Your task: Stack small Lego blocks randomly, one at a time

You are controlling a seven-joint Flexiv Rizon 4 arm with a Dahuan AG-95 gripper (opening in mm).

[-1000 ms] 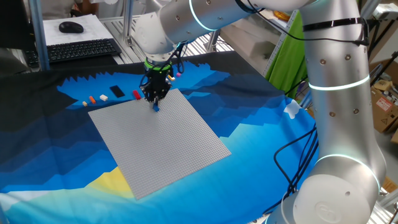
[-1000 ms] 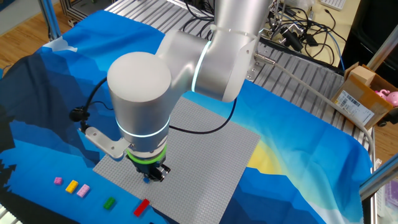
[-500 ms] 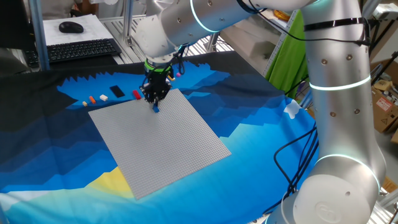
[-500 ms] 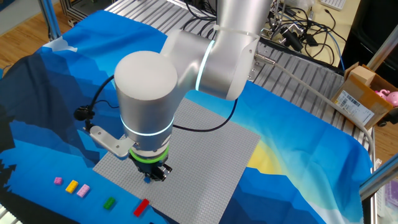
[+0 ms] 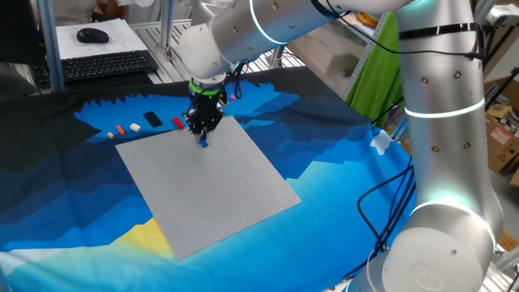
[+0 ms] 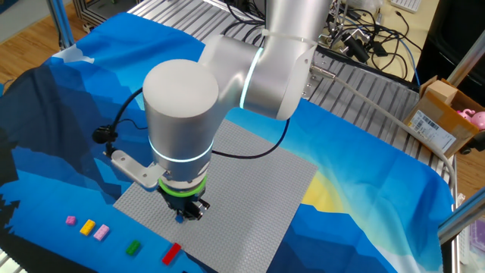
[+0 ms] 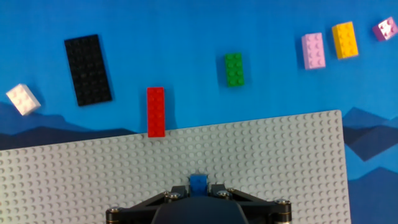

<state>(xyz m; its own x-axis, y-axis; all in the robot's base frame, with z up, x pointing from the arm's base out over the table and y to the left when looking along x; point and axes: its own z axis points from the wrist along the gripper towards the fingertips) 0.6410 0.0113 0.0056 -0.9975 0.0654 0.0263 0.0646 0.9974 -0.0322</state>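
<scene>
Overhead, in one fixed view, the claw (image 5: 203, 136) grips a blue brick (image 5: 203, 142) just above the grey baseplate (image 5: 211, 182), upper centre of frame — red (image 5: 178, 123) and orange (image 5: 119, 129) bricks lie at upper left on the bench (image 5: 324, 146).

From the other fixed view, the claw (image 6: 188, 213) sits low at lower left; pink (image 6: 101, 232), yellow (image 6: 87, 227), green (image 6: 133, 247) and red (image 6: 173, 252) bricks line the bottom edge.

Hand view: blue brick (image 7: 198, 182) pinched at bottom centre — red brick (image 7: 155, 111) touching the baseplate's (image 7: 280, 155) upper edge, green brick (image 7: 234, 69) above, white brick (image 7: 23, 99) far left.
</scene>
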